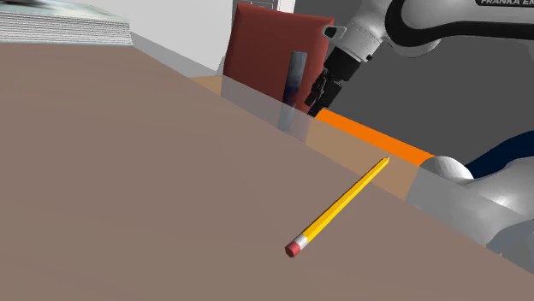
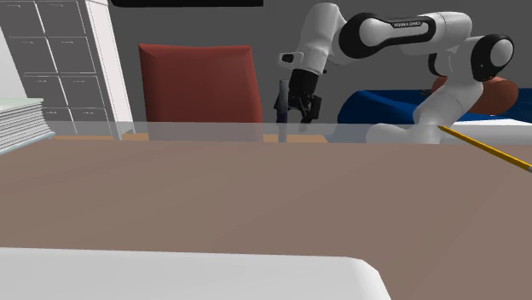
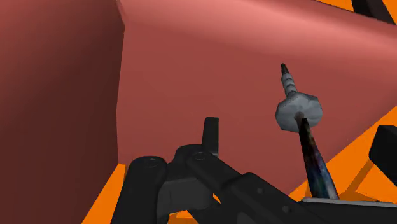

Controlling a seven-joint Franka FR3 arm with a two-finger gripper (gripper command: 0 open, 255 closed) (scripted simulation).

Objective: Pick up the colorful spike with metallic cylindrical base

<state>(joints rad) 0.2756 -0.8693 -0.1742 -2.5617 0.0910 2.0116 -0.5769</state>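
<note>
Brown table (image 1: pixel 154 171), spike (image 3: pixel 316 159) end behind pincer (image 1: pixel 318 103)

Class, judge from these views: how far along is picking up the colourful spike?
Done: the gripper is at the spike, which stands upright beside it beyond the table's far edge, before the red chair. In hand: moving in to grasp it; the fingers are still open. Left: a clear lift. The pencil lies untouched on the table.
</note>
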